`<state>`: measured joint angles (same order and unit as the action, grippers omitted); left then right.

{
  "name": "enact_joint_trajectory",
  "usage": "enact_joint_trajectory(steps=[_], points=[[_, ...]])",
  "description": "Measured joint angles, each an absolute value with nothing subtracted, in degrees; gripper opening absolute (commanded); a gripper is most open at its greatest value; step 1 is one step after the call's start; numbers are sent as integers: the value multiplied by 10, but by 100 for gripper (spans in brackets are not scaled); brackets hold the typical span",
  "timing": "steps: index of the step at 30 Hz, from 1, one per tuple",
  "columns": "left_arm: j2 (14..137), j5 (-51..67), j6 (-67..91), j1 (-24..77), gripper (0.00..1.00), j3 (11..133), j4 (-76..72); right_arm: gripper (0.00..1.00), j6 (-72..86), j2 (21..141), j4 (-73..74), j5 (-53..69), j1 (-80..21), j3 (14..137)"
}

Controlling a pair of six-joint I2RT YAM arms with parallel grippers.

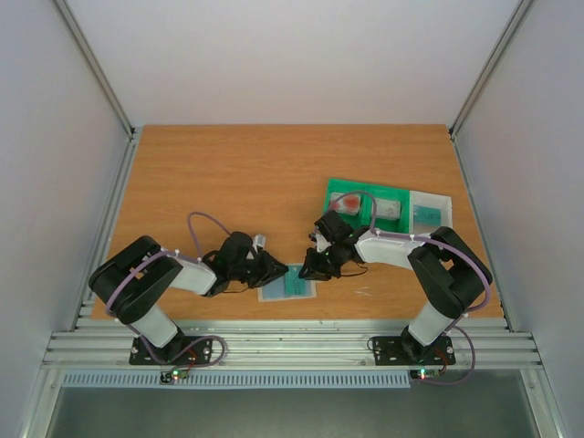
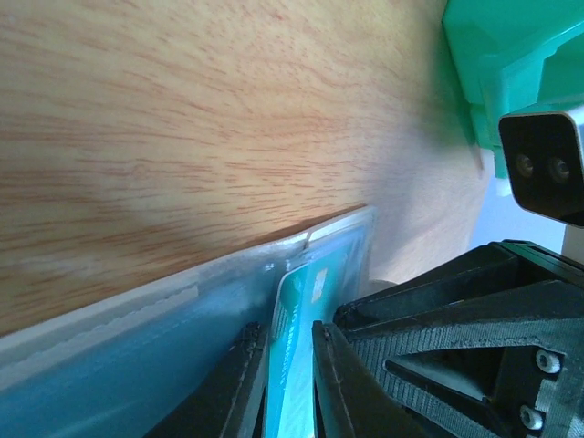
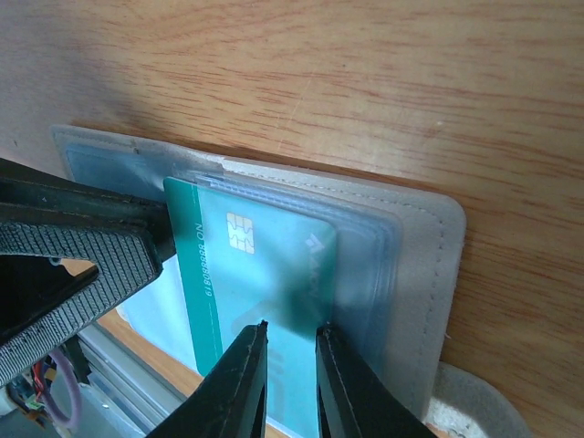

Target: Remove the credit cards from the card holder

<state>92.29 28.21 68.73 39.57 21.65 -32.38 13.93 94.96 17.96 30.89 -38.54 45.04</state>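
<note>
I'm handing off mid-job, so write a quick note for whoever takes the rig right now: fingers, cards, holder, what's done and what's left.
Left gripper: fingers slightly open at the teal card's edge; the card holder lies at the table's near edge.
Right gripper: fingers part open over the teal card, which is partly out of its pocket.
Done: a red-marked card lies in the green tray.
Left: pull the teal card free. Whether other cards are inside the holder cannot be told.

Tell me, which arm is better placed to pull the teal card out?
Probably right. The right gripper is part open over the teal card, already partly out of the holder; the left gripper is slightly open at the card's edge.
</note>
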Motion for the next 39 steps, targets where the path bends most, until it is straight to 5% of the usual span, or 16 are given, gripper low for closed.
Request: enact_joint_trajectory(steps=[14,28,35,39], points=[[869,246,619,419,23,295,-100,18,139,947,178,306,-386,448],[900,261,627,427,22,309,-98,17,139,947,175,306,-386,446],[906,264,635,428,1,310,-103,16,140,947,167,307,-386,442],[904,270,641,426,1,307,-110,15,140,946,166,307,-386,441]])
